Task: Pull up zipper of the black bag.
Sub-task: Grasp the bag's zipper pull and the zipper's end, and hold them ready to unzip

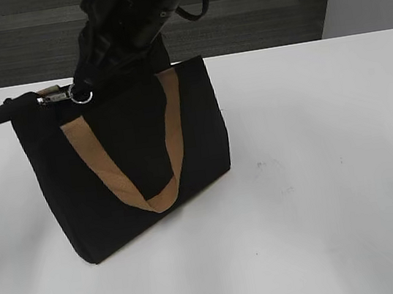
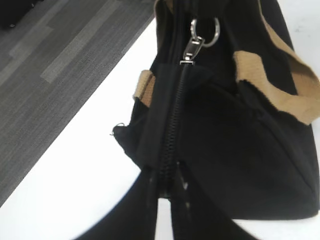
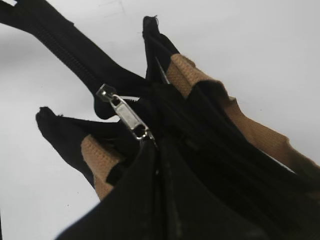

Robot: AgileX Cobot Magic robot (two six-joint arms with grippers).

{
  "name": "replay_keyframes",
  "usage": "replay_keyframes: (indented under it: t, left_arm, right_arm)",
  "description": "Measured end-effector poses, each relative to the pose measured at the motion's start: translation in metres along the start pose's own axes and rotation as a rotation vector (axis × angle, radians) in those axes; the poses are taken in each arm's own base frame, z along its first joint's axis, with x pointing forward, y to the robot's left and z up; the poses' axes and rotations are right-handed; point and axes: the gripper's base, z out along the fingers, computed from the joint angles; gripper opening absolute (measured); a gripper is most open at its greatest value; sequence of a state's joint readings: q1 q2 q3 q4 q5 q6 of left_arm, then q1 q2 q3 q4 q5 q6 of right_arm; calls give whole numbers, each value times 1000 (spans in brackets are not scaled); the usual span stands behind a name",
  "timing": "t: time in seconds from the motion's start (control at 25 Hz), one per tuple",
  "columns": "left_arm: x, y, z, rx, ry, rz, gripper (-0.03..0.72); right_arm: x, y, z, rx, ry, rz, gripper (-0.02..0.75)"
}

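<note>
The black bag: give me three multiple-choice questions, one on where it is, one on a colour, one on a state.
1. The black bag stands on: A, a white table; B, the grey floor; C, a chair.
2. Its handles are: A, red; B, tan-brown; C, white.
3. The end strip of the zipper is: A, tucked inside; B, lying loose; C, pinched by the left gripper.
Answers: A, white tabletop surrounds its base; B, tan webbing shows against black fabric; C, the strip runs into its closed jaws in the left wrist view.
</note>
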State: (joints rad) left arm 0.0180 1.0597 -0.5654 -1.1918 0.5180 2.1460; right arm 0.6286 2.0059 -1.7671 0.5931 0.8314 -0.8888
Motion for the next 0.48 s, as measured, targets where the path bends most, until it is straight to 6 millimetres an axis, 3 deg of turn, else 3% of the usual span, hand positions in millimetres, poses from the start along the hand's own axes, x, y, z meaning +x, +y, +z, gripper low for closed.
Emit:
replay_keyframes:
  t: [0.48]
  left_arm:
    - [14, -7, -1, 75, 157, 25, 30]
  right_arm:
    - [3, -3, -1, 18, 23, -22, -1]
